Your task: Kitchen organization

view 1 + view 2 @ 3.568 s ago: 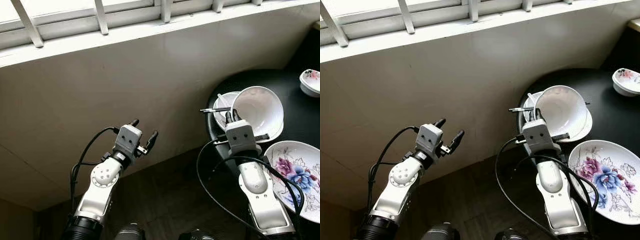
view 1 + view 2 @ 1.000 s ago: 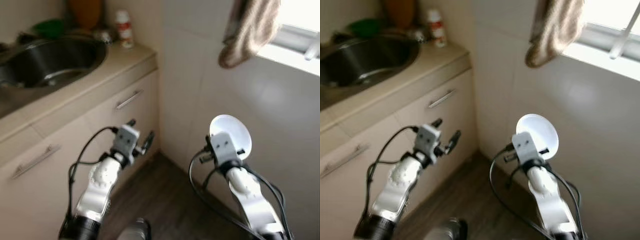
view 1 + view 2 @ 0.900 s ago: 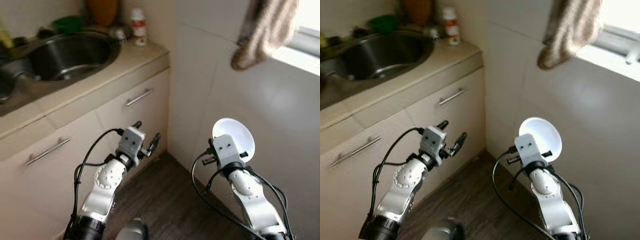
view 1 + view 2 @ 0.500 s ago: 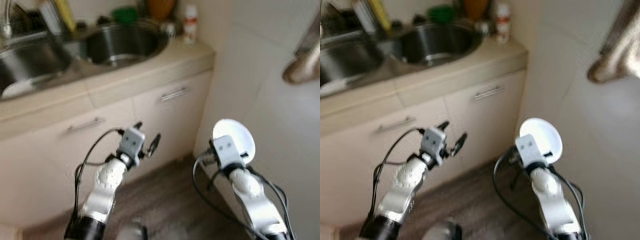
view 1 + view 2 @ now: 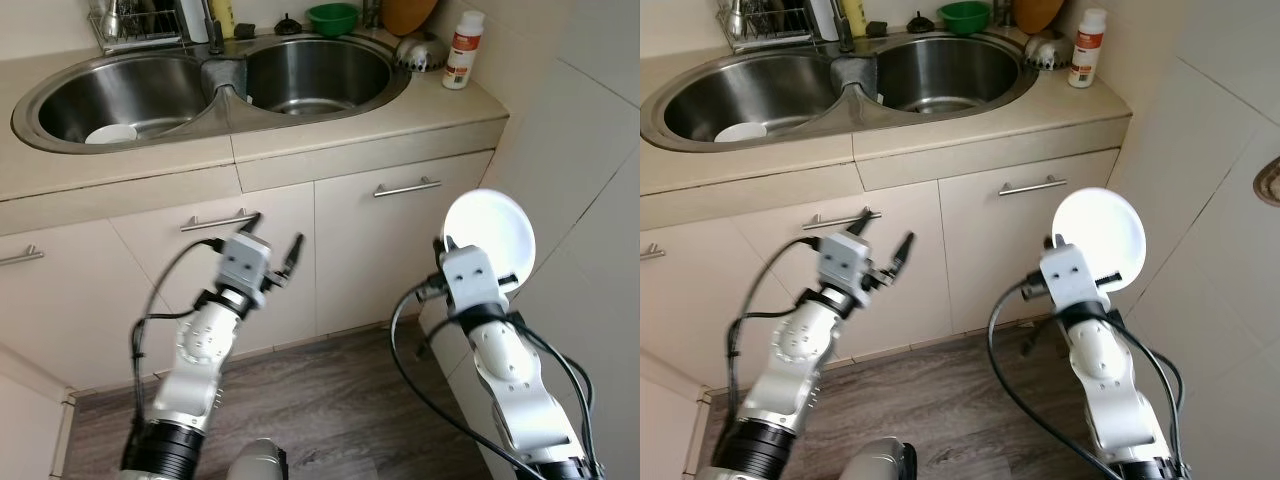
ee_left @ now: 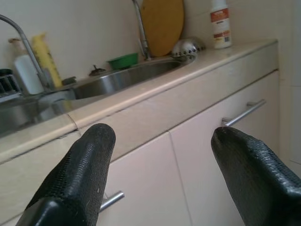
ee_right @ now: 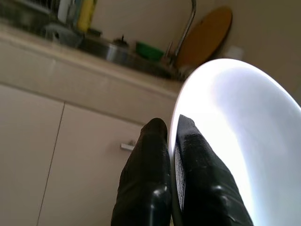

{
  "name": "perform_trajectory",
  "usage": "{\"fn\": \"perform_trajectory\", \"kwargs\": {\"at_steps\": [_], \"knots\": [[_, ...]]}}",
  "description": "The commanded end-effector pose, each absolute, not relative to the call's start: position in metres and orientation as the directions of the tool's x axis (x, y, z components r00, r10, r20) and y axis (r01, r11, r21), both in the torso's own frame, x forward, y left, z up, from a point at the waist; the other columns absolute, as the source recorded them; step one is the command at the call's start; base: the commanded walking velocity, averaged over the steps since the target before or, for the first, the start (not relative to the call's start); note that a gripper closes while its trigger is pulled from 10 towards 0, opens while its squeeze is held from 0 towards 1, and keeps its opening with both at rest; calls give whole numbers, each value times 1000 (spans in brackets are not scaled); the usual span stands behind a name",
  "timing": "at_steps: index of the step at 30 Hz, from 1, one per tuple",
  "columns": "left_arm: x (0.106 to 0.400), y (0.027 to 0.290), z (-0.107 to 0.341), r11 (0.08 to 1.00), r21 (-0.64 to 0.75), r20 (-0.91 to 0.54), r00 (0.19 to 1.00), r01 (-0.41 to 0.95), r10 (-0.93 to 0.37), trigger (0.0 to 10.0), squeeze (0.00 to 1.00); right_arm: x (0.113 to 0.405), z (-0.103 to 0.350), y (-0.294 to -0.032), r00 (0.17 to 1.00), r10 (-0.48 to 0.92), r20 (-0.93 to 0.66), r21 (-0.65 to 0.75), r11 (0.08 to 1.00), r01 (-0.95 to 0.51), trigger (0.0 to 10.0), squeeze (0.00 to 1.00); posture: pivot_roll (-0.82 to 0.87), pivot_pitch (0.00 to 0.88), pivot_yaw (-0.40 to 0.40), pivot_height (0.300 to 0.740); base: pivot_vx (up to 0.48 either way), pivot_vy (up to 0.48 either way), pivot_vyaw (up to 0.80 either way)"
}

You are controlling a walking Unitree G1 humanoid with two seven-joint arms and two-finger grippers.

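White bowl (image 5: 489, 240): plain, glossy, rim pinched edge-on between the closed fingers of the right hand (image 7: 170, 136), held in front of the cabinet doors below the counter (image 5: 330, 135). Left hand (image 6: 160, 141) is spread wide, nothing held. Two sink basins (image 5: 315, 75) are counted; one white dish (image 5: 110, 133) in the left basin; two white bottles (image 5: 462, 50).

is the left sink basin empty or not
Not empty. A white dish lies at the bottom of the left basin; the right basin looks bare.

A wooden cutting board (image 6: 162, 26) leans behind the faucet (image 6: 139, 28).
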State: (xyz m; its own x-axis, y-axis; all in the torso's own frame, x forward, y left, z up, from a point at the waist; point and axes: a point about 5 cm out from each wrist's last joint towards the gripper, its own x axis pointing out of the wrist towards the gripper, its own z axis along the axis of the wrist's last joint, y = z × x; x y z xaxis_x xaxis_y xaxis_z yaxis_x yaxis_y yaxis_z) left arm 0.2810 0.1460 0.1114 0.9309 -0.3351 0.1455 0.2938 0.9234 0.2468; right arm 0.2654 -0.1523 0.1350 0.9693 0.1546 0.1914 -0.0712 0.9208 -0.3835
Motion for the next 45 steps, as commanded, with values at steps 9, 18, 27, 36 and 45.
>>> {"fn": "perform_trajectory", "kwargs": {"at_steps": [9, 18, 27, 36, 45], "knots": [[282, 140, 111, 919, 253, 160, 924, 302, -348, 10000, 0, 263, 132, -152, 963, 178, 203, -482, 874, -60, 10000, 0, 56, 0, -16, 740, 0, 0, 444], [284, 143, 116, 929, 250, 197, 925, 274, -325, 10000, 0, 264, 135, -154, 960, 159, 232, -461, 887, -36, 10000, 0, 61, 0, -17, 740, 0, 0, 800], [283, 142, 115, 928, 248, 201, 922, 278, -330, 10000, 0, 265, 138, -162, 959, 91, 269, -386, 922, 20, 10000, 0, 60, 0, -15, 740, 0, 0, 533], [283, 148, 129, 948, 205, 291, 910, 242, -295, 10000, 0, 263, 154, -167, 925, 60, 375, -389, 916, 99, 10000, 0, 62, 0, -16, 740, 0, 0, 0], [284, 148, 135, 949, 209, 323, 899, 236, -295, 10000, 0, 261, 163, -161, 894, 108, 434, -446, 888, 109, 10000, 0, 59, 0, -16, 740, 350, 0, 0]]}}
